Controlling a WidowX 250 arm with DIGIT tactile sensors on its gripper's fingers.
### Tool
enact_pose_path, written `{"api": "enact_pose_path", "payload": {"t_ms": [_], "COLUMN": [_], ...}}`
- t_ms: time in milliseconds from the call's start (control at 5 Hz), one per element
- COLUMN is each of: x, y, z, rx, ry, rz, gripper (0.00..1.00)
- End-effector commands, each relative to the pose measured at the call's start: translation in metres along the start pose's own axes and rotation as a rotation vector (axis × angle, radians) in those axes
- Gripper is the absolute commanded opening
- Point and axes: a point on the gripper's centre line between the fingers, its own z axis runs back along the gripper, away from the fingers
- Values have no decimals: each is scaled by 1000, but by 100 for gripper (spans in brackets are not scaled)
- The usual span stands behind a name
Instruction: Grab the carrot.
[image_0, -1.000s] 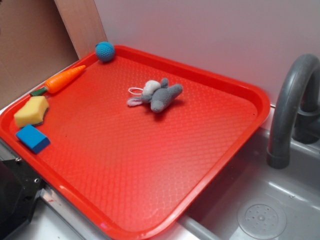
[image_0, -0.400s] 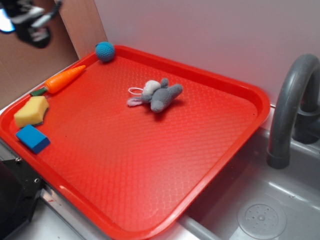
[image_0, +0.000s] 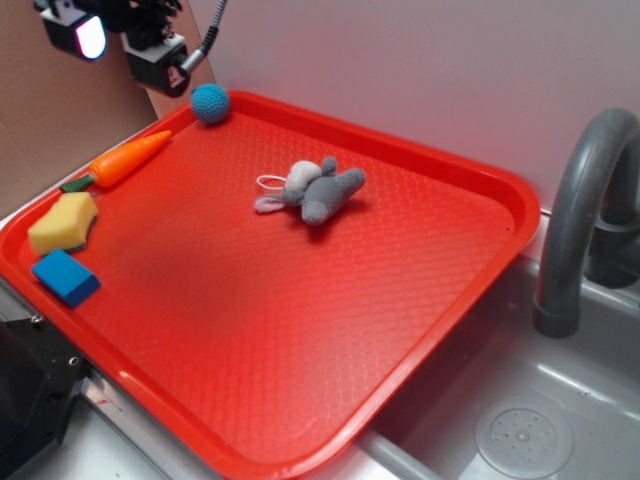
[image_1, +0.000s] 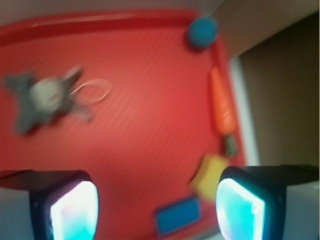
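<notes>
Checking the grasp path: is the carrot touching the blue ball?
No, the carrot lies apart from the blue ball, with bare red tray between them.

The exterior view looks down at an angle from in front of the wide red textured plastic tray (image_0: 300, 300), taking in nearly all of it, with the hand (image_0: 120, 40) small in the upper left corner. The wrist view rides on the hand (image_1: 157, 205) and looks almost straight down from well above, blurred, the two glowing fingers (image_1: 70, 207) framing its lower edge. Both views share the tray (image_1: 140, 130), the grey plush animal (image_0: 318, 192) (image_1: 42, 97) and the round blue crocheted ball (image_0: 210, 102) (image_1: 202, 32) ahead of the hand.
</notes>
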Motion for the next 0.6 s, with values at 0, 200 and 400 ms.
{"api": "enact_pose_path", "payload": {"t_ms": [0,200,400], "x": [23,18,21], "y": [54,76,91], "z": [-64,-97,-122], "rx": [128,125,114], "ry": [-10,38,91], "rz": [-17,-23,-13], "gripper": [100,100,100]}}
